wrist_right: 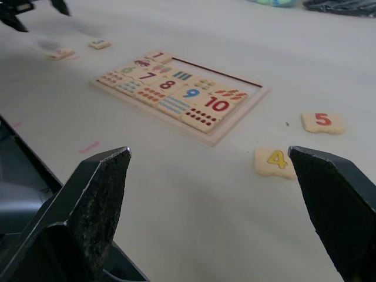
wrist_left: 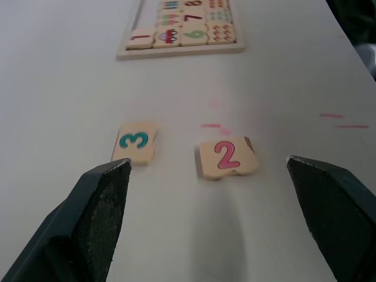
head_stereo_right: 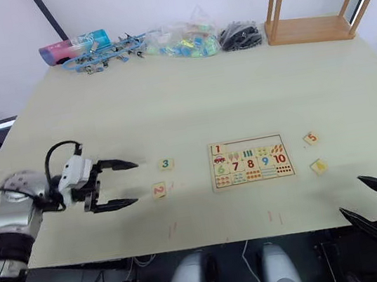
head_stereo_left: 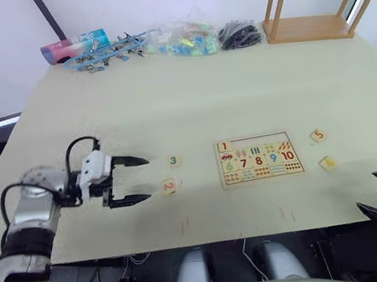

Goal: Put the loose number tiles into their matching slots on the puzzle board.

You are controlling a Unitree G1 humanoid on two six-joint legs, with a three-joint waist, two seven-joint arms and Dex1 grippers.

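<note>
The puzzle board [head_stereo_left: 294, 151] lies right of the table's centre. Its digits 6 to 10 are in place, and a red 1 tile [head_stereo_left: 224, 147] sits in the first slot. The other slots [head_stereo_left: 263, 140] of the upper row stand bare. Left of the board lie the green 3 tile [head_stereo_left: 173, 161] and the 2 tile [head_stereo_left: 169, 186]. On its right are the red 5 tile [head_stereo_left: 318, 136] and the yellow 4 tile [head_stereo_left: 328, 163]. My left gripper [head_stereo_left: 142, 180] is open just left of the 2 and 3, holding nothing. My right gripper [head_stereo_left: 368, 190] is open at the table's front edge, near the 4.
An upturned wooden stool [head_stereo_left: 313, 23] stands at the back right. Along the far edge lie a black bundle [head_stereo_left: 239, 35], bags of coloured pieces [head_stereo_left: 181, 41], blue clips [head_stereo_left: 108, 54] and a pink-blue tube [head_stereo_left: 75, 46].
</note>
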